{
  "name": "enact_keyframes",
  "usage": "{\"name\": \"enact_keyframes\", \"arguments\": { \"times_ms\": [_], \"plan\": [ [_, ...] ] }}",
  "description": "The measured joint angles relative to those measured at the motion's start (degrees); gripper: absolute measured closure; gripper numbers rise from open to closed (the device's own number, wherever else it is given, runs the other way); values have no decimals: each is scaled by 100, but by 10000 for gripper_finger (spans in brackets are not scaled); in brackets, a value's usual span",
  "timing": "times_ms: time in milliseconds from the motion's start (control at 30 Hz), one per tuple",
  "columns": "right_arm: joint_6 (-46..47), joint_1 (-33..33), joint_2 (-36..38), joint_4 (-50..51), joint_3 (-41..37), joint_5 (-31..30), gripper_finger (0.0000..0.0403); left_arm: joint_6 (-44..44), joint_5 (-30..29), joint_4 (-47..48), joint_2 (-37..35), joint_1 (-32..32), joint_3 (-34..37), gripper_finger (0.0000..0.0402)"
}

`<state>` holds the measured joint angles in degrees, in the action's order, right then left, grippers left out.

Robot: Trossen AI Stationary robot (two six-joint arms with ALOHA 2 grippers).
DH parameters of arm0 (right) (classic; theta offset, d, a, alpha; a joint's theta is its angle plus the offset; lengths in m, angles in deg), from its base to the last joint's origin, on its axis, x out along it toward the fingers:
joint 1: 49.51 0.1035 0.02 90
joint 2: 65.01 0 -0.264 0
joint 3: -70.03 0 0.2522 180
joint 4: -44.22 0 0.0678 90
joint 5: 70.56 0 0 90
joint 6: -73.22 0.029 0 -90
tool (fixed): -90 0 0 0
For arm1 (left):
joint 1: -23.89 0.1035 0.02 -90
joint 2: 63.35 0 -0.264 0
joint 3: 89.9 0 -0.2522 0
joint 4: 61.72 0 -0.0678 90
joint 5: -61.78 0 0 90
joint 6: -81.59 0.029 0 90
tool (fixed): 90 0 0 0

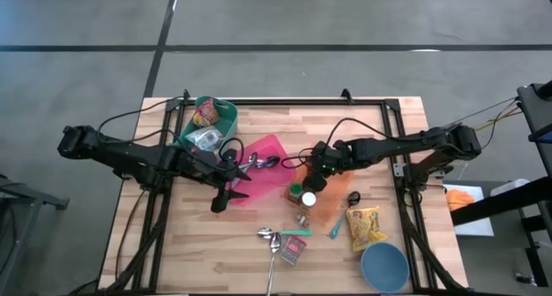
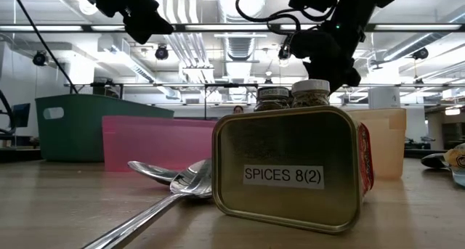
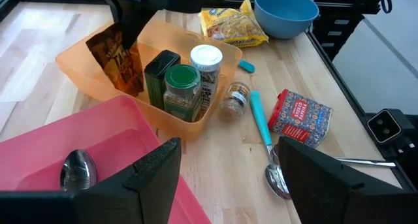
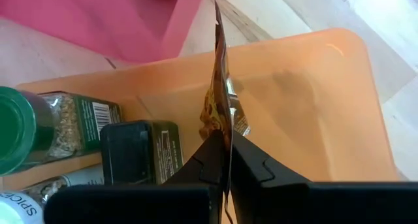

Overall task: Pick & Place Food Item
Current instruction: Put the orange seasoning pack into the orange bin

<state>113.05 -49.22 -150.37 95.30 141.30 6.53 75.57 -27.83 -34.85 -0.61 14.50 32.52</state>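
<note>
My right gripper (image 1: pixel 321 166) is shut on a flat brown food packet (image 3: pixel 119 57), which shows edge-on in the right wrist view (image 4: pixel 219 87) over the orange bin (image 1: pixel 326 208). The packet's lower end dips inside the bin's far left corner. Standing in the bin are a dark tin (image 3: pixel 160 72), a green-lidded jar (image 3: pixel 181 88) and a white-lidded jar (image 3: pixel 206 59). My left gripper (image 3: pixel 228 178) is open and holds nothing above the pink bin (image 1: pixel 263 154). My right gripper pinches the packet's upper edge (image 4: pixel 222 134) between its two fingers, which slant steeply down from above. The packet hangs upright below the fingers, its lower part (image 3: pixel 127 87) inside the orange bin. Whether it touches the bin's floor I cannot tell.
A green bin (image 1: pixel 211 123) with packets stands at the far left. Near the front lie a red spice tin (image 1: pixel 291 251), spoons (image 1: pixel 269 237), a teal utensil (image 1: pixel 336 227), a small jar on its side (image 3: pixel 234 96), a yellow snack bag (image 1: pixel 366 227) and a blue bowl (image 1: pixel 385 267).
</note>
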Motion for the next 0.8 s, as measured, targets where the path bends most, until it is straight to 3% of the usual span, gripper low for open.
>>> {"name": "enact_keyframes", "arguments": {
  "times_ms": [800],
  "plan": [
    [5,62,-5,-85,-9,254,394,-101,-1,0,0,0,0,144]
  ]
}}
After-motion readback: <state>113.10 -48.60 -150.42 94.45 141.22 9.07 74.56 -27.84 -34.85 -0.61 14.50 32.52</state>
